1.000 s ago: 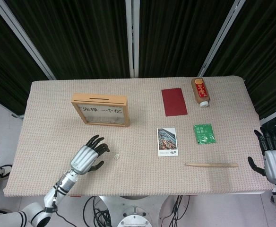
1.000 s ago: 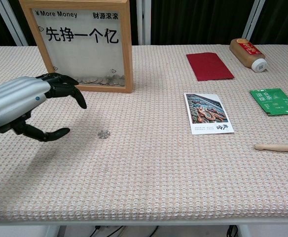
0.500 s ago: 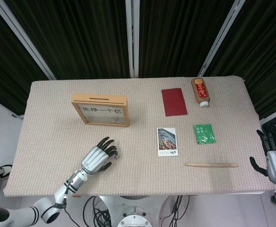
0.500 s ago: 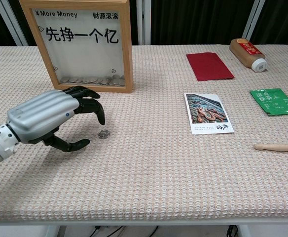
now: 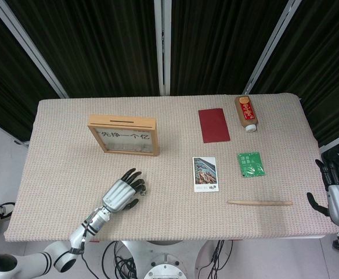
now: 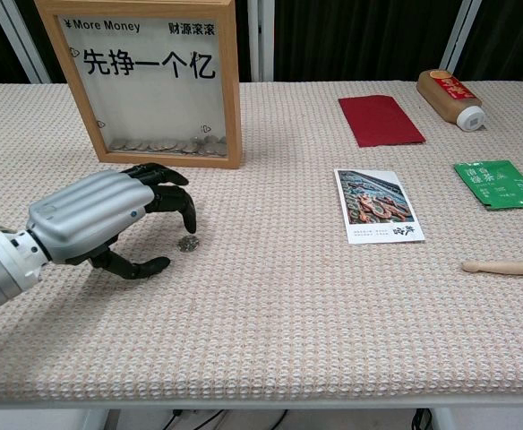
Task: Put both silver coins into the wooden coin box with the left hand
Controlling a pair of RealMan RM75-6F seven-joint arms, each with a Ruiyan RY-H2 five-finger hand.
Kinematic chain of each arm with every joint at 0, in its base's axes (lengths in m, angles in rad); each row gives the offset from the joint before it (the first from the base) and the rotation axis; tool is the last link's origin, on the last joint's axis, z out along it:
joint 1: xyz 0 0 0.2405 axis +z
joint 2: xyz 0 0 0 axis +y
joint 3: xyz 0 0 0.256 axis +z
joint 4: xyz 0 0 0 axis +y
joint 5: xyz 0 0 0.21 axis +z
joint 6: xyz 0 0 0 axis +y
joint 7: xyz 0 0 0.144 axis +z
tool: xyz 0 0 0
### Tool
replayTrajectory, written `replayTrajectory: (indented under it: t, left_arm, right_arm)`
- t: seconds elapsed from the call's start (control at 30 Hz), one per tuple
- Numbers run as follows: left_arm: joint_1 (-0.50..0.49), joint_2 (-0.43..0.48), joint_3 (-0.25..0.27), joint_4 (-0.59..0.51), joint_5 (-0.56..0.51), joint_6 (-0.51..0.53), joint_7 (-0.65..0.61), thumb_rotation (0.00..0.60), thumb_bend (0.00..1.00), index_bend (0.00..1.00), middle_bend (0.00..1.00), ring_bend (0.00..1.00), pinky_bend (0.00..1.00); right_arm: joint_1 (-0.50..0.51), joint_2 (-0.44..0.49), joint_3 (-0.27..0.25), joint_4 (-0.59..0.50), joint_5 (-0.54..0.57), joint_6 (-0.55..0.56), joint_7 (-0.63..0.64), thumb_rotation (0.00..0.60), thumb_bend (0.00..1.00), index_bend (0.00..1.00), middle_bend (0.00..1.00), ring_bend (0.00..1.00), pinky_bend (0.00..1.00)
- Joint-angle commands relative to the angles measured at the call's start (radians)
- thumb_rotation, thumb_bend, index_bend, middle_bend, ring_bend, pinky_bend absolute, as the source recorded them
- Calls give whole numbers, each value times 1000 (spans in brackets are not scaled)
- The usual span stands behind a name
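The wooden coin box (image 6: 228, 81) stands upright at the back left, with a clear front pane and several coins lying in its bottom; its slot faces up in the head view (image 5: 123, 135). One silver coin (image 6: 187, 244) lies flat on the cloth in front of the box. My left hand (image 6: 109, 224) hovers just left of it, fingers curved down with the fingertips (image 6: 189, 221) right above the coin and the thumb lower left. It holds nothing. In the head view the coin still shows at the left hand's fingertips. My right hand (image 5: 338, 196) hangs off the table's right edge, fingers spread, empty.
A photo card (image 6: 377, 205) lies mid-table. A red card (image 6: 381, 120) and a brown bottle (image 6: 450, 97) on its side sit at the back right. A green packet (image 6: 498, 184) and a wooden stick (image 6: 505, 267) lie at the right.
My left hand has moved right and forward to the coin and dropped lower, so its fingertips now stand over the coin. The right hand has barely moved.
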Motion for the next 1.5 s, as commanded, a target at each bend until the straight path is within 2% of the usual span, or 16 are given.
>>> replayTrajectory:
  t: [0.03,0.53,1.5]
  left_arm:
    - [-2,-3,1,5,-4,-5,1,600,315,413,264,101,92]
    - [-12,-16,1,25,-17,-16,-8,600,315,430,262,101,88]
    - [-23,-30,6,41,-23,-19,-18,600,315,392,257,101,87]
  right_arm:
    - [0,0,1,1,1,0,2,600,272,0,0,0,0]
    - [2,-6,1,16,7,-10,9,600,272,0,0,0,0]
    - [5,-12,1,30,15,-21,17,600,275,0,0,0,0]
